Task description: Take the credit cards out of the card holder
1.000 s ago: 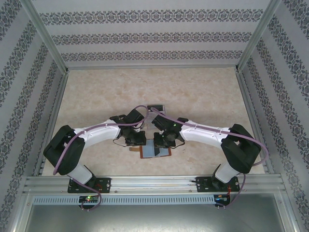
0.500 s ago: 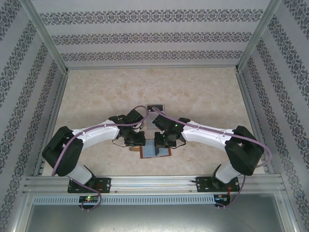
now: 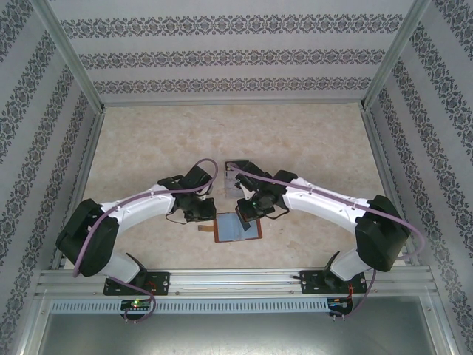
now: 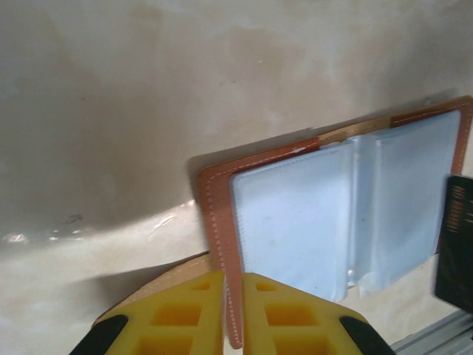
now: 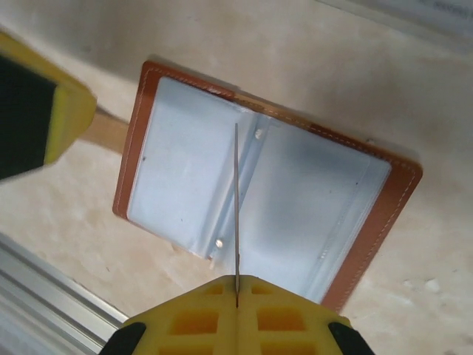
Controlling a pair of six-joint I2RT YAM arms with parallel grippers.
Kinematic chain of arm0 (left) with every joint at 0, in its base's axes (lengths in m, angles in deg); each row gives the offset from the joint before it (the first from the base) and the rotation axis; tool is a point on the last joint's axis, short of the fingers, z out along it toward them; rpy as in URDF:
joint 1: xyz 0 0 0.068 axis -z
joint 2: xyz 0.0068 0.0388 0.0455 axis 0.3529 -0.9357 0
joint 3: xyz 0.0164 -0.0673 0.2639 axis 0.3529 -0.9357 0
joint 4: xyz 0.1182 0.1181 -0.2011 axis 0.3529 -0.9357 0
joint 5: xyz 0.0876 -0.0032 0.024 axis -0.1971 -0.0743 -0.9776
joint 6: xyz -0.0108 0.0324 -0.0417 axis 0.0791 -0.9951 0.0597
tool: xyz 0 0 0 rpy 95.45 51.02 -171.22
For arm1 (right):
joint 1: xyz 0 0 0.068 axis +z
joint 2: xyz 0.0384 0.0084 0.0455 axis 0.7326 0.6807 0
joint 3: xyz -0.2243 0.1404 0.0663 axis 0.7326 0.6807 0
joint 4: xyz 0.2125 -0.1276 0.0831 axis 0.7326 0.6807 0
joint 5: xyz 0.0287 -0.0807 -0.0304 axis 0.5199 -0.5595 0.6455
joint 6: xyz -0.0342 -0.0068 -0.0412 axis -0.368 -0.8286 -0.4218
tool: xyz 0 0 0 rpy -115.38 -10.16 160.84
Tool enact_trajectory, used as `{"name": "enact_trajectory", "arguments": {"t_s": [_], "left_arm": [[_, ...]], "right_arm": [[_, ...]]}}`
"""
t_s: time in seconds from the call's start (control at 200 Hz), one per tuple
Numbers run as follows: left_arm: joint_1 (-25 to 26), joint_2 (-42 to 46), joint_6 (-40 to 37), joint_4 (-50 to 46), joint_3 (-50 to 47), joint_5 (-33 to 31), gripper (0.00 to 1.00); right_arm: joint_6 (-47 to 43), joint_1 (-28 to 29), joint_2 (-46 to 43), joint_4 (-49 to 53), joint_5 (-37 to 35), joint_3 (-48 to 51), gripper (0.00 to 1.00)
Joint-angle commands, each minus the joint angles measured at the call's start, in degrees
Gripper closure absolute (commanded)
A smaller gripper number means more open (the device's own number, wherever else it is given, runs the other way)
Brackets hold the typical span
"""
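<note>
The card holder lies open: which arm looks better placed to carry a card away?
Right: the right gripper pinches a card edge-on above the card holder; the left gripper holds nothing.

Enclosed work cell seen from above. A beige, marbled tabletop (image 3: pixel 295 140) fills the middle of the frame. The back wall (image 3: pixel 236 59), left wall (image 3: pixel 33 126) and right wall (image 3: pixel 443 126) are papered white with bands of dark floral ornament. Aluminium posts (image 3: pixel 70 55) run up the upper corners. An aluminium rail (image 3: pixel 236 279) and a perforated strip (image 3: pixel 236 305) cross the lower frame. Lighting is soft and even, with a pale sheen on the tabletop in the left wrist view.
</note>
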Motion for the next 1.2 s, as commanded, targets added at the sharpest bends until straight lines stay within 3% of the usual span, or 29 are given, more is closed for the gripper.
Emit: {"name": "enact_trajectory", "arguments": {"t_s": [0.0,0.22,0.445,1.194], "left_arm": [[-1.3,2.1,-0.6,-1.3,-1.6,-1.5,0.87],[-3.5,4.1,-1.0,-1.8,-3.5,-1.7,0.87],[-5.0,5.6,-1.2,-1.6,-5.5,-1.3,0.87],[-6.4,8.8,-0.2,-2.5,-7.6,-1.7,0.81]], "right_arm": [[-17.6,-1.6,0.8,5.8,1.4,-3.4,0.96],[-42.9,-3.3,4.3,12.7,2.6,-9.3,0.95],[-58.2,-6.2,9.5,20.3,1.9,-18.3,0.97],[-76.6,-15.7,28.7,32.2,-1.2,-50.3,1.0]]}}
